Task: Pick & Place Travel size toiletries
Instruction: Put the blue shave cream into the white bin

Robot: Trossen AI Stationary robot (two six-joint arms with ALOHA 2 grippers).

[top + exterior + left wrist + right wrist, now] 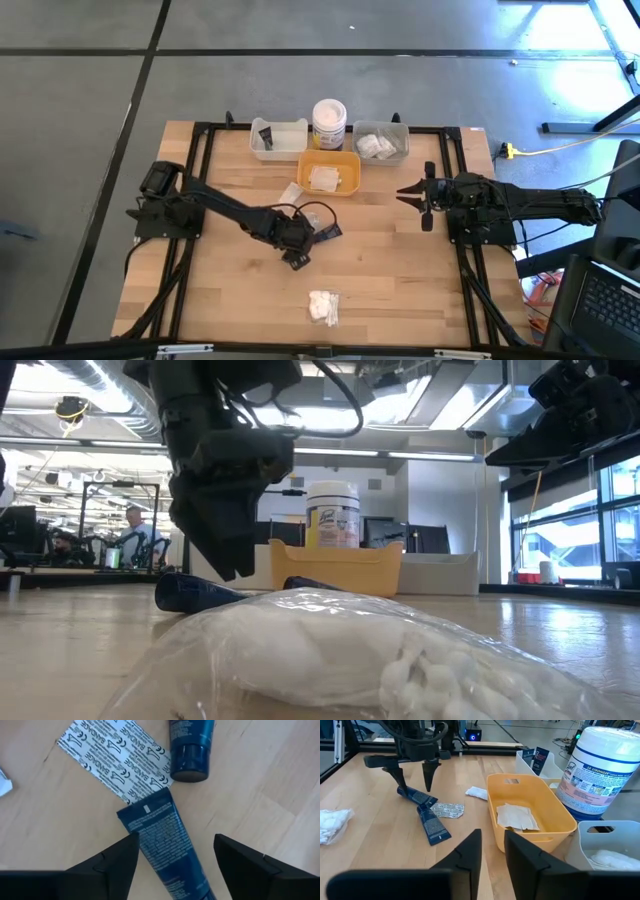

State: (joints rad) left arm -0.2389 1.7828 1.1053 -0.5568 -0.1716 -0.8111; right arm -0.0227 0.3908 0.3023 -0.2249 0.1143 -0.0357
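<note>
Left pincer, spread wide, hangs over a dark blue tube at mid-desk, so we read a grasp in preparation. Beside it lie another tube and a bandage sachet; right pincer, narrow, waits near the right edge.

At the table's far edge we find three trays in a row, the jar between the two outer ones and behind the middle tray. Two tubes lie mid-table, touching end to end, a bandage sachet beside them. A wrapped fluffy piece lies near the front edge.
</note>
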